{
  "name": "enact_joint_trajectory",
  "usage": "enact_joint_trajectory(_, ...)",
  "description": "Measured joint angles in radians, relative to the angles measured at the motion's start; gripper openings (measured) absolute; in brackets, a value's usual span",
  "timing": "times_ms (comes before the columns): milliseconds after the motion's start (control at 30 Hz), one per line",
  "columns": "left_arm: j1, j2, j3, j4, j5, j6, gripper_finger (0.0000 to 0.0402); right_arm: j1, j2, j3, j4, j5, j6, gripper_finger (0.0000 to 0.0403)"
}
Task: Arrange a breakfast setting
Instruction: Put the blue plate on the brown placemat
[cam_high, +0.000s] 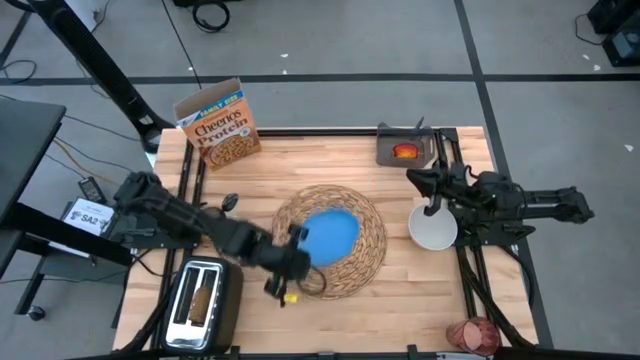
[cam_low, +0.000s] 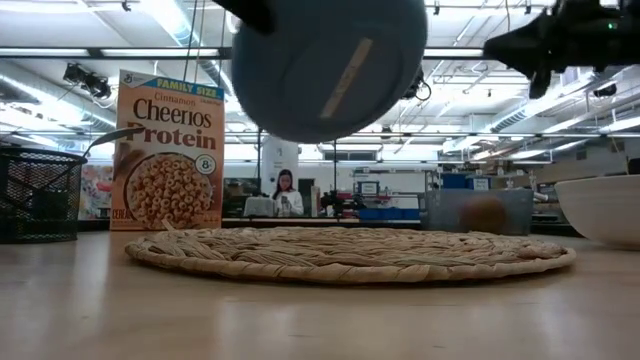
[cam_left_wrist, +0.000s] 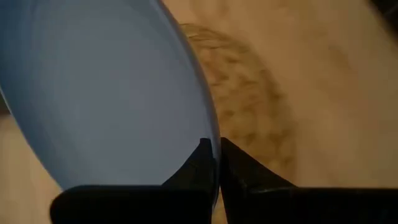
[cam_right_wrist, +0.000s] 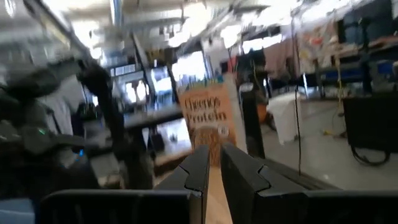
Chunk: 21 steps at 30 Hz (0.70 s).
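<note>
- Right now the left gripper (cam_left_wrist: 213, 163) is pinching the rim of the round blue plate (cam_high: 327, 234) between nearly closed fingers, holding it tilted in the air over the round woven straw placemat (cam_high: 370, 250) at the table's middle.
- Gripped only at its edge, the plate is at risk of pivoting or slipping out, probably dropping onto the mat and sliding off-centre.
- Lowering it while tilted, I judge, is risking the far rim catching the weave and dragging the mat.
- Meanwhile the right gripper (cam_right_wrist: 213, 163), fingers closed on nothing, is hovering over the small white bowl (cam_high: 433, 228) at the right; any drop could knock it.
- Nearby, the orange Cheerios box (cam_high: 216, 125) is standing at the far left, well clear.
</note>
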Motion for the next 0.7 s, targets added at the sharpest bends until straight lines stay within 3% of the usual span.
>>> enact_joint_trajectory(133, -0.057, 0.050, 0.000, -0.029, 0.040, -0.053, 0.0015, 0.000, 0.122, 0.128, -0.126, -0.072, -0.013, 0.0050)
enact_joint_trajectory(333, -0.127, 0.158, 0.000, -0.031, 0.089, 0.166, 0.0015, 0.001, 0.326, 0.407, -0.492, -0.096, 0.035, 0.0050)
enact_joint_trajectory(500, -0.123, 0.223, -0.001, -0.084, 0.095, 0.185, 0.0015, 0.029, 0.486, 0.629, -0.763, -0.210, 0.004, 0.0050)
enact_joint_trajectory(700, -0.099, 0.235, 0.000, -0.131, 0.095, 0.165, 0.0015, 0.127, 0.615, 0.684, -0.849, -0.295, 0.036, 0.0050)
